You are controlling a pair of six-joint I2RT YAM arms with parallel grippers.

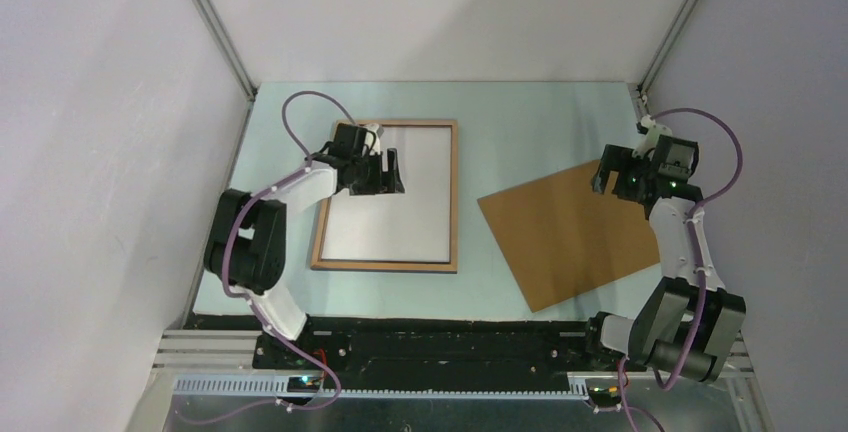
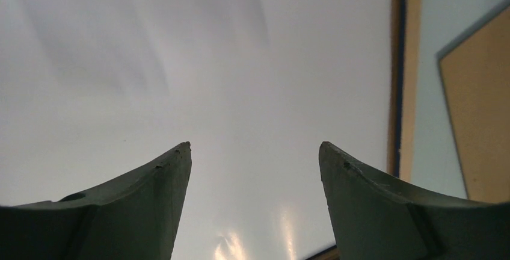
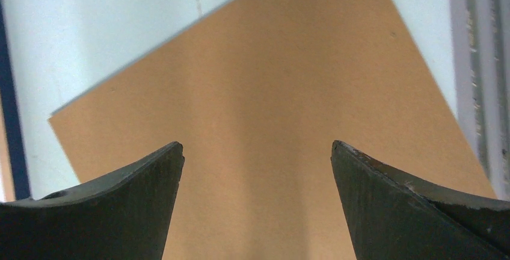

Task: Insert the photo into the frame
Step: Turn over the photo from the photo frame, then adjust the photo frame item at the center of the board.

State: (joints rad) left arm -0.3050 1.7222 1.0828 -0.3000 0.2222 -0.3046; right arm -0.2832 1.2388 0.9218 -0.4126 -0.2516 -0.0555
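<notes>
Above the table [image 1: 540, 112], the open left gripper [image 1: 392, 174] is risking skewing the photo [image 1: 420, 202] in the frame [image 1: 455, 192], the right gripper [image 1: 604, 180] hanging open.

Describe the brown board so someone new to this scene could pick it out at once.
Start at the pale table and look at its right half. The backing board lies flat there, turned askew. Unlike the frame to its left, it is plain brown all over, with no border or white middle.
</notes>
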